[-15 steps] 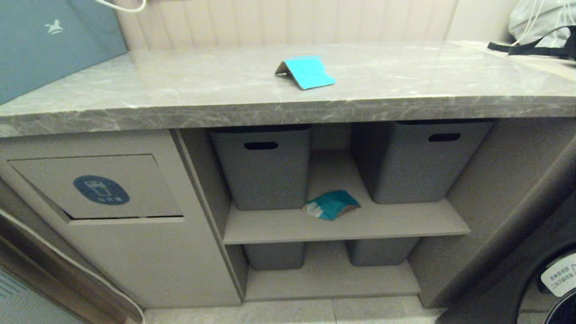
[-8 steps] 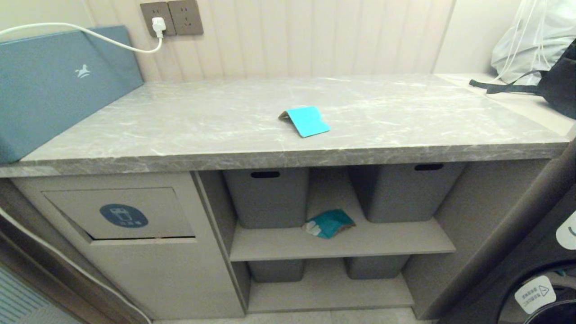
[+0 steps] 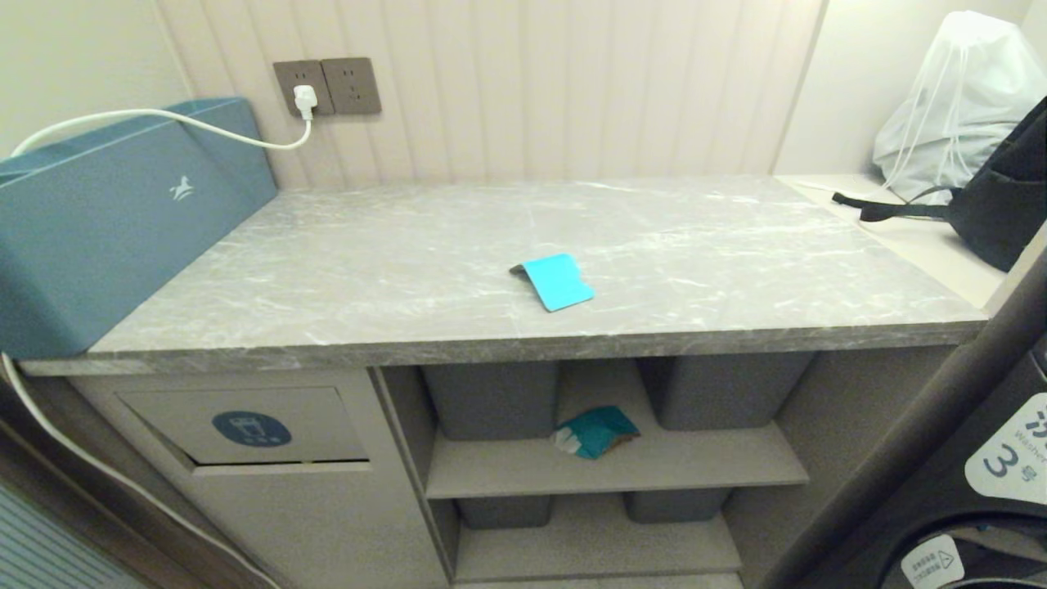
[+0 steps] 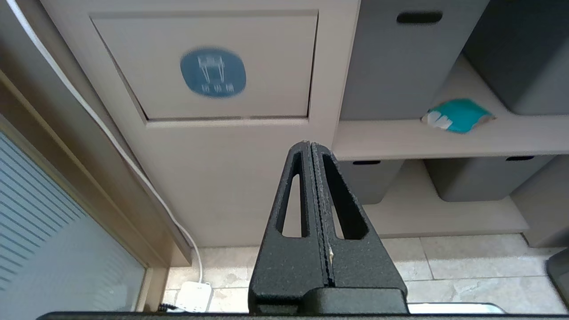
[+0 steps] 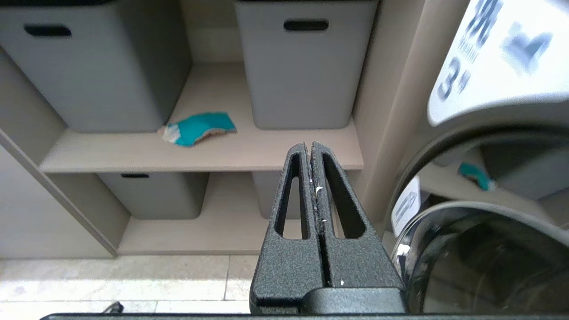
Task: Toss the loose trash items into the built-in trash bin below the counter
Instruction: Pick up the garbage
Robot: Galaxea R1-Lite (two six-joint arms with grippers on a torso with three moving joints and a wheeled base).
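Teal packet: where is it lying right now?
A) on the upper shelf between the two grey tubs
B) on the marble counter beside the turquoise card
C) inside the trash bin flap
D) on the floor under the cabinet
A: the teal packet lies on the upper shelf, in the gap between the two grey tubs, below the counter.

I am reading a large "3" and the word "Washer" on the white label (image 3: 1010, 454) of the washing machine (image 3: 941, 491). A dark blue bin icon (image 4: 213, 72) is marking the trash flap (image 4: 133, 66), its small characters too blurred to read. A white horse logo (image 3: 181, 189) is showing on the blue-grey bag (image 3: 98, 237).
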